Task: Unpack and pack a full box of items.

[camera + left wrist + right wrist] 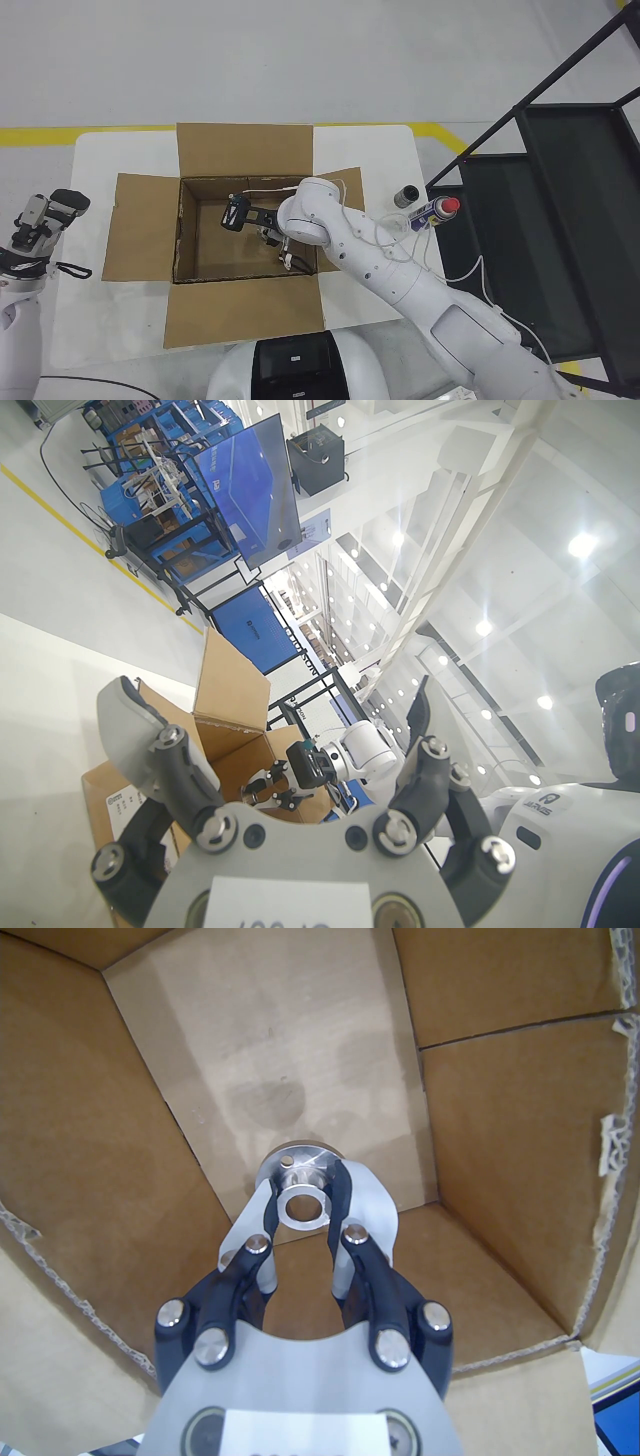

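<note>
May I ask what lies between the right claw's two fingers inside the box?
A flanged metal bushing, its hub clamped by the right claw, in the right wrist view.

The left gripper [272, 705] holds its jaws wide apart, with nothing between them. Beyond it, a brown cardboard box [230, 685] with raised flaps sits on the white table surface [45, 700]. The black right gripper [267, 787] hangs at the box opening.

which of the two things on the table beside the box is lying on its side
The red-capped spray can; the small grey cylinder beside it stands upright.
</note>
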